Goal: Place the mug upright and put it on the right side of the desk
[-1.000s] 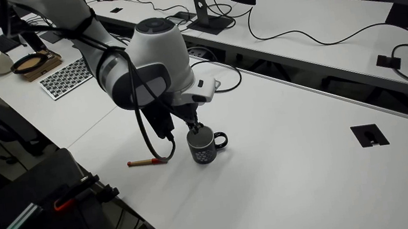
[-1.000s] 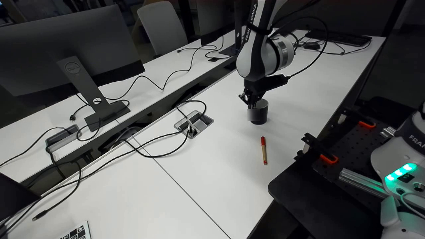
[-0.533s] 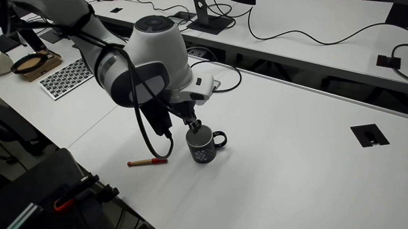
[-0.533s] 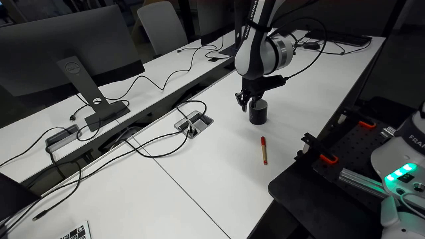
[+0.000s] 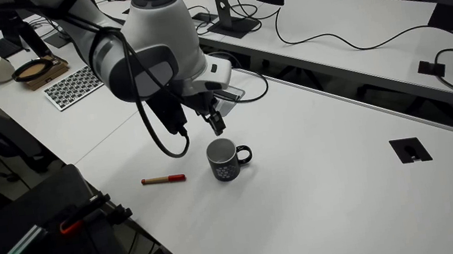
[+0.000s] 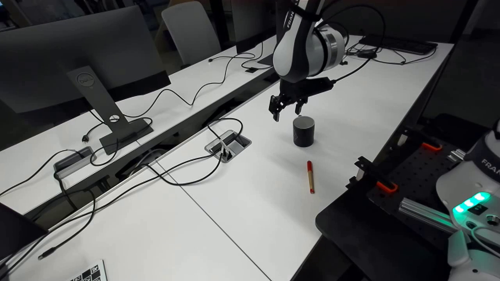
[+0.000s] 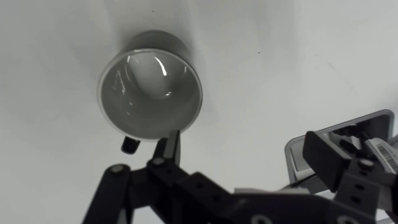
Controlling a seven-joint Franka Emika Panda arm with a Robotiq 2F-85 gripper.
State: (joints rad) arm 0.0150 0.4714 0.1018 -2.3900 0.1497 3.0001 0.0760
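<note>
The dark grey mug [image 5: 225,168] stands upright on the white desk [image 5: 330,201], its loop handle [image 5: 250,153] turned away from the red marker. Both exterior views show my gripper [image 6: 288,113] above the mug [image 6: 304,134] and apart from it, its fingers spread wide. From the wrist I look down into the mug's lighter grey interior [image 7: 149,115], which holds nothing. One fingertip overlaps the rim in that picture, while the other lies far across; between the open gripper's [image 7: 242,133] pads only bare desk shows.
A red-capped marker [image 5: 164,179] lies near the mug, toward the robot's side. A recessed cable box [image 6: 234,147] with black cables sits by the desk's far edge. A square black grommet [image 5: 402,147] is set further along, and a keyboard [image 5: 74,87] lies at the opposite end.
The fingers, together at the mug's rim a second ago, have spread apart. My gripper has risen off the mug, which keeps standing in practically the same spot.
</note>
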